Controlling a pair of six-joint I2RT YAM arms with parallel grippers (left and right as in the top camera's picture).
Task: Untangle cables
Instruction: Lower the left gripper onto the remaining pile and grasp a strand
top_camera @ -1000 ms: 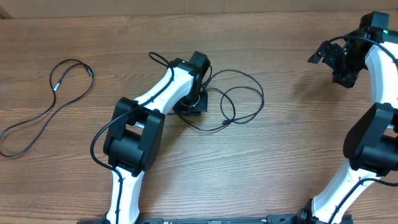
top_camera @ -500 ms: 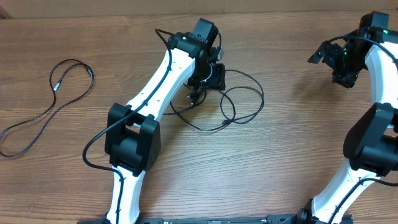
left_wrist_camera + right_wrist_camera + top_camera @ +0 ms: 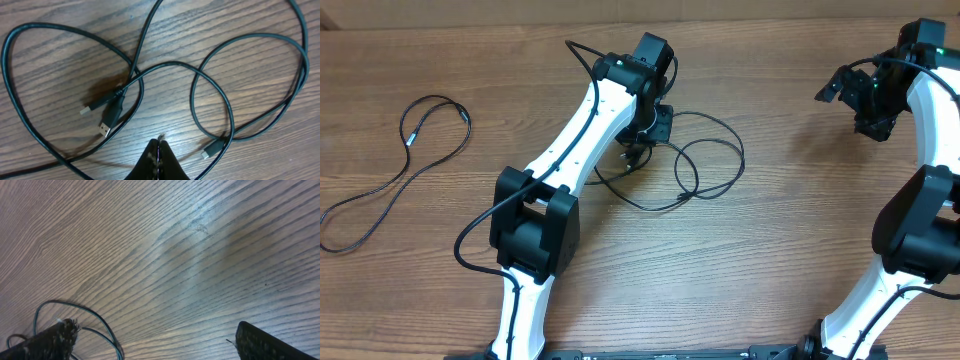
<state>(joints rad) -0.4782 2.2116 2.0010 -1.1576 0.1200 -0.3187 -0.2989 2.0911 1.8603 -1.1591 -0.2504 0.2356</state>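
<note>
The surface (image 3: 770,260) is brown wood-grain board with long streaks running side to side in the overhead view, matte, with a soft pale sheen where light falls on it in the right wrist view. Near the middle of it lies the tangle of cables (image 3: 710,165): thin black cords in several overlapping loops that cross one another. In the left wrist view two flat silver-tipped plugs (image 3: 92,106) lie side by side within the tangle, and a smaller plug (image 3: 207,152) lies at its near edge. The left gripper (image 3: 159,145) hangs over the far-left part of the tangle, its jaws pressed together with no cord seen between them. Well apart from the tangle, toward the left arm's side of the surface, a lone cable (image 3: 410,170) lies in a loose loop of its own, touching nothing else. Far off on the other side of the tangle, the right gripper (image 3: 155,327) is held above bare wood with its jaws wide apart and nothing in them. Beyond the tangle, past the far edge of the surface, only a narrow pale tan strip (image 3: 470,8) of the room shows, too little to tell what it is.
</note>
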